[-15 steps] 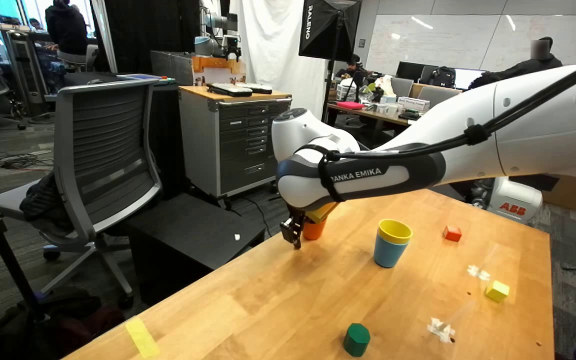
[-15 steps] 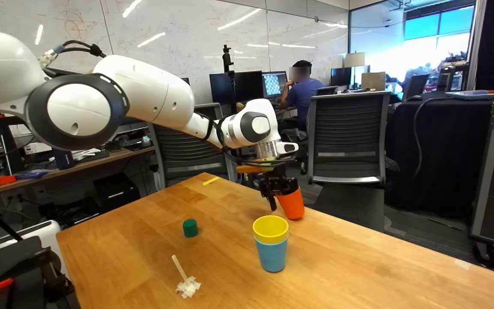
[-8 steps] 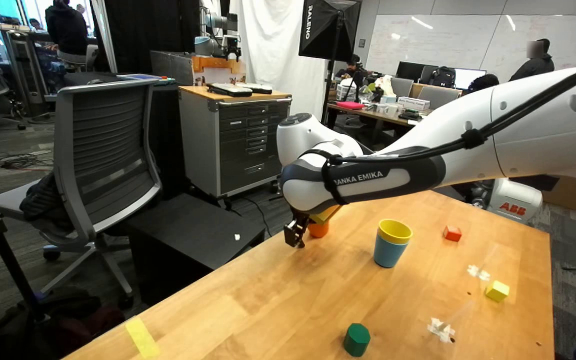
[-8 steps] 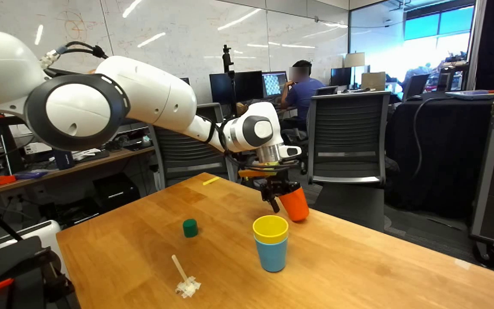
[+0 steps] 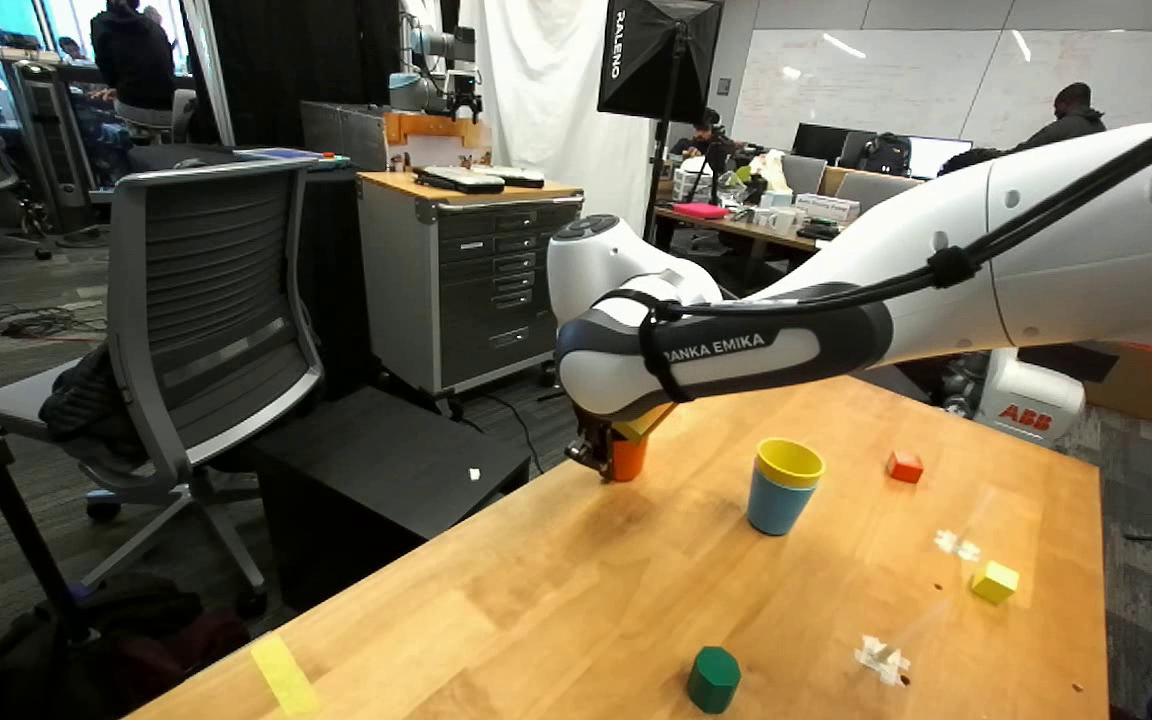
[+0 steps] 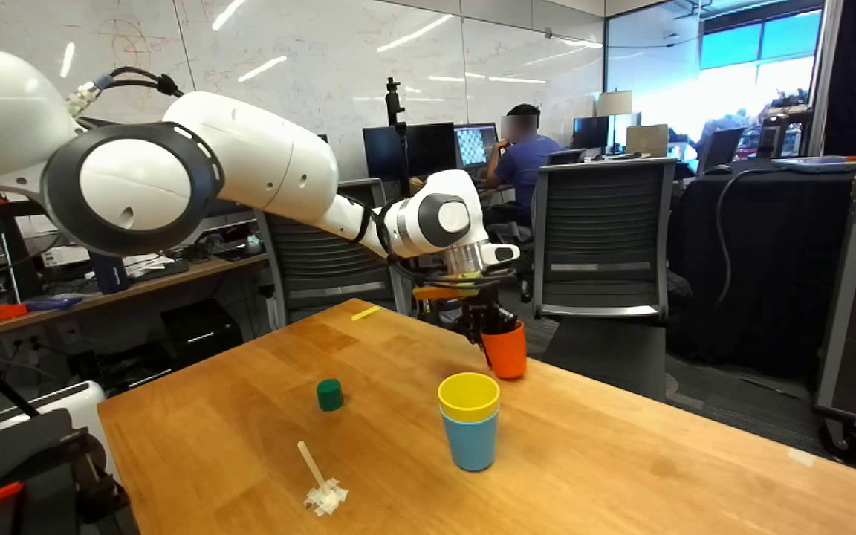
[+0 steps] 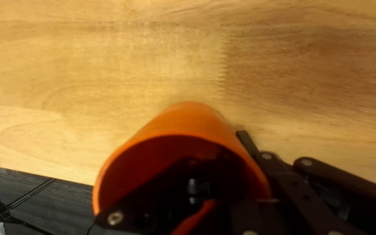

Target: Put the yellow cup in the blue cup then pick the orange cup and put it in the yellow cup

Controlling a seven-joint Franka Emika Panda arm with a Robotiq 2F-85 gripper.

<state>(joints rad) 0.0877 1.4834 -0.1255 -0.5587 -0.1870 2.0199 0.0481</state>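
Gripper [image 6: 490, 345]: clamped on the wall of the orange cup [image 6: 507, 355]; I have one finger down inside the mouth and the other outside. In the wrist view I see the outer finger [image 7: 248, 141] lying along the wall at about 2 o'clock on the rim.
Orange cup: near the edge of the wooden table [image 5: 536, 560], slightly tilted as I look at it; in an exterior view I read it at about 1 o'clock from the blue cup [image 6: 471, 446]. I cannot tell whether its base touches the wood.
Yellow cup [image 6: 469, 401]: seated in the blue cup, its upper part showing above the blue rim in both exterior views.
Blue cup: upright on the table in both exterior views, apart from my gripper.
White arm [image 6: 250, 160]: I see it run up from the gripper toward 10 o'clock in an exterior view.
Green piece [image 5: 713, 680]: in an exterior view, on the table between 6 and 7 o'clock from the yellow cup.
Red block [image 5: 904, 467]: there too, at 3 o'clock from the yellow cup.
Yellow block [image 5: 994, 582]: also there, at about 4 o'clock from the same cup.
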